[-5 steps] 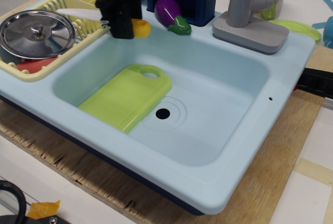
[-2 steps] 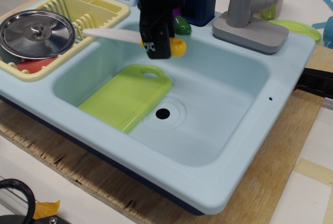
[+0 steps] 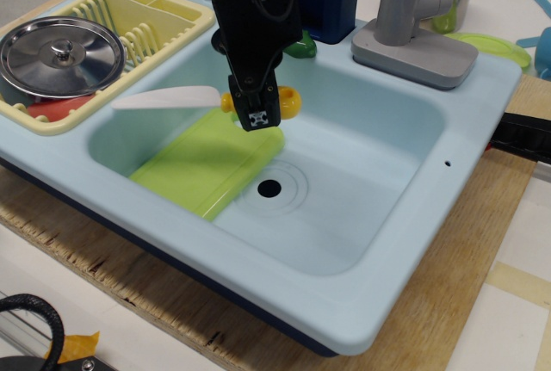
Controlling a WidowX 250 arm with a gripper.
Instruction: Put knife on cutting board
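Note:
My black gripper (image 3: 258, 111) is shut on the knife's yellow handle (image 3: 287, 103). The knife's white blade (image 3: 168, 98) sticks out level to the left, in the air over the sink's left part. The lime-green cutting board (image 3: 207, 164) lies flat on the sink floor, just below the gripper and knife. The gripper hides the board's far end with the oval hole. The knife does not touch the board.
The pale blue sink (image 3: 362, 190) has a drain hole (image 3: 269, 188) right of the board. A pale yellow dish rack (image 3: 164, 11) with a steel lid (image 3: 62, 54) stands at left. A grey faucet (image 3: 413, 18) stands behind the sink. A green toy piece (image 3: 301, 44) shows behind the arm.
The gripper has carried the knife from the sink's back-left rim forward, right and down, to just above the cutting board's far end.

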